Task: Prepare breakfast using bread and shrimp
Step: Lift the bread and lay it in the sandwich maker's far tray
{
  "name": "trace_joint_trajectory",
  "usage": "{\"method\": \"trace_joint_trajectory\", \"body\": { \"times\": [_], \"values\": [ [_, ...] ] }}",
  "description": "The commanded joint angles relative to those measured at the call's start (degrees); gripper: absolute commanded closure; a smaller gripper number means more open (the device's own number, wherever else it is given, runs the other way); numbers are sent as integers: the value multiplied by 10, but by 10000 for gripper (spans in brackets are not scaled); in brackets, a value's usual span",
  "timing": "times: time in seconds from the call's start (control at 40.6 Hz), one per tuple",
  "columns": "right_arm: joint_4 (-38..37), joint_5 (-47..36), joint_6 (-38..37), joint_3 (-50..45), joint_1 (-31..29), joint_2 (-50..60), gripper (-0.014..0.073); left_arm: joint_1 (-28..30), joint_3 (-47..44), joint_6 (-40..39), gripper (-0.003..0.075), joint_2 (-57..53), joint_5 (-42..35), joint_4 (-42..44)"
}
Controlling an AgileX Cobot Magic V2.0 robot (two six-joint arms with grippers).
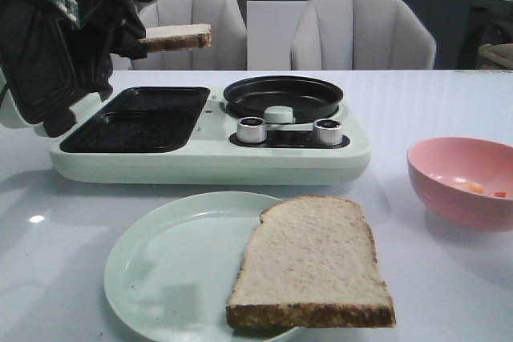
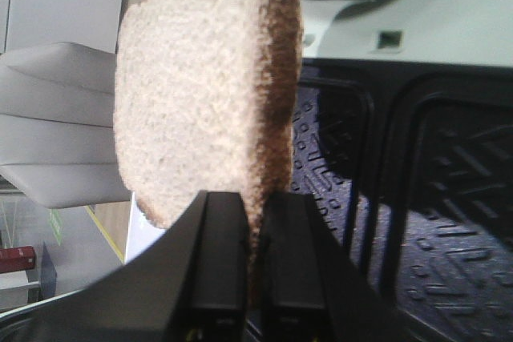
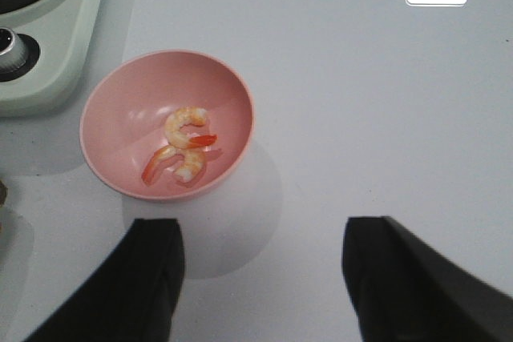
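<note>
bread slice held over the grill

my left gripper (image 2: 255, 266) pinches one bread slice (image 1: 176, 37) above the grill plate (image 1: 136, 122); my right gripper (image 3: 264, 278) hangs wide near the shrimp (image 3: 183, 152) bowl (image 3: 128, 94).

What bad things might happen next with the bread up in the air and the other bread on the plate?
The left gripper pinches the held bread slice only by one edge, so it might sag, tear or drop before it reaches the grill tray. The second bread slice hangs over the rim of the plate, so a bump could tip it onto the table. The right gripper is open above the table beside the pink bowl and could knock it.
</note>
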State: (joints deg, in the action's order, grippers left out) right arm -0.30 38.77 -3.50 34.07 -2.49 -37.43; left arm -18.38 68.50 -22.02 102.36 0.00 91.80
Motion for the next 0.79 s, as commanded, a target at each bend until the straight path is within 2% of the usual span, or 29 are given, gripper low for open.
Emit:
{"method": "trace_joint_trajectory", "body": {
  "times": [0.0,0.419,0.493,0.665,0.764],
  "values": [
    [-6,-39,4,16,-2,0,57,17,50,6,620,6,-20,2],
    [-6,-39,4,16,-2,0,57,42,81,5,603,92,-9,2],
    [-6,-39,4,16,-2,0,57,42,81,5,544,92,-9,2],
    [-6,-39,4,16,-2,0,57,42,81,-5,296,92,-4,2],
    [-6,-39,4,16,-2,0,57,42,80,-17,239,88,6,2]
  ]
}}
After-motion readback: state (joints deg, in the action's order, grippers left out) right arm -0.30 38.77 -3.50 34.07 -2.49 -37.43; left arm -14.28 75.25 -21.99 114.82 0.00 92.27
